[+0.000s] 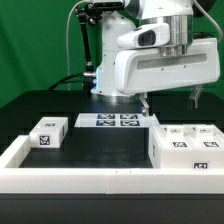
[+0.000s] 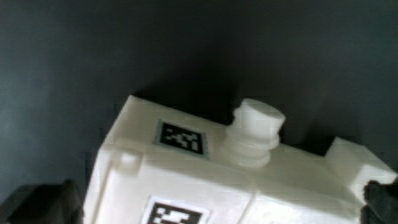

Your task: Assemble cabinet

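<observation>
The cabinet's white boxy body (image 1: 185,148) stands on the black table at the exterior view's right, with black-and-white tags on its top and front. In the wrist view the cabinet body (image 2: 196,150) fills the lower half, and a short white peg (image 2: 254,128) sticks out of it. A smaller white tagged panel piece (image 1: 48,133) lies apart at the exterior view's left. My gripper (image 1: 171,100) hangs open just above the body, touching nothing. Its dark fingertips (image 2: 39,205) show at the picture's edges on either side of the body, around my gripper (image 2: 214,205).
The marker board (image 1: 117,120) lies flat at the back middle, in front of the arm's base. A low white rim (image 1: 90,178) frames the black table along the front and sides.
</observation>
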Action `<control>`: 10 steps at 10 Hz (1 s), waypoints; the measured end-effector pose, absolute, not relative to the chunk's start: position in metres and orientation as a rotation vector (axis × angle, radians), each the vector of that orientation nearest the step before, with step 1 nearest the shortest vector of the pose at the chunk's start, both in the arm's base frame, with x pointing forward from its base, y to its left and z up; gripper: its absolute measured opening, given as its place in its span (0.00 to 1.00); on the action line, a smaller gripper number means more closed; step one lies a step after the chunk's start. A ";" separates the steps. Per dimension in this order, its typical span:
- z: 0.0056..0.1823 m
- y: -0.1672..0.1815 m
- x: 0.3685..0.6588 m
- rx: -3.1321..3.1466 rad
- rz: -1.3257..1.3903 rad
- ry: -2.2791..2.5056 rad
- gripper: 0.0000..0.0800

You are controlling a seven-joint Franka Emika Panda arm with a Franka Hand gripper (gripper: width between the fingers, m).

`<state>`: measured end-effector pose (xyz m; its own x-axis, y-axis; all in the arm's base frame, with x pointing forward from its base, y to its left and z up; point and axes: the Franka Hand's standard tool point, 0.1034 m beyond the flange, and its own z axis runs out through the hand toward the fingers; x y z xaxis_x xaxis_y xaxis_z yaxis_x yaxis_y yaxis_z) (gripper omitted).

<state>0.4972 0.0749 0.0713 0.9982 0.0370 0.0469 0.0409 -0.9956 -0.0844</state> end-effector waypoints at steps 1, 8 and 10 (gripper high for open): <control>0.067 0.079 0.494 -3.058 -0.052 0.044 1.00; 0.042 0.094 0.485 -3.081 -0.004 0.292 1.00; 0.030 0.094 0.484 -3.139 0.002 0.150 1.00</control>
<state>0.4843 0.0941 0.0304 0.9955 -0.0952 -0.0013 -0.0952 -0.9955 0.0007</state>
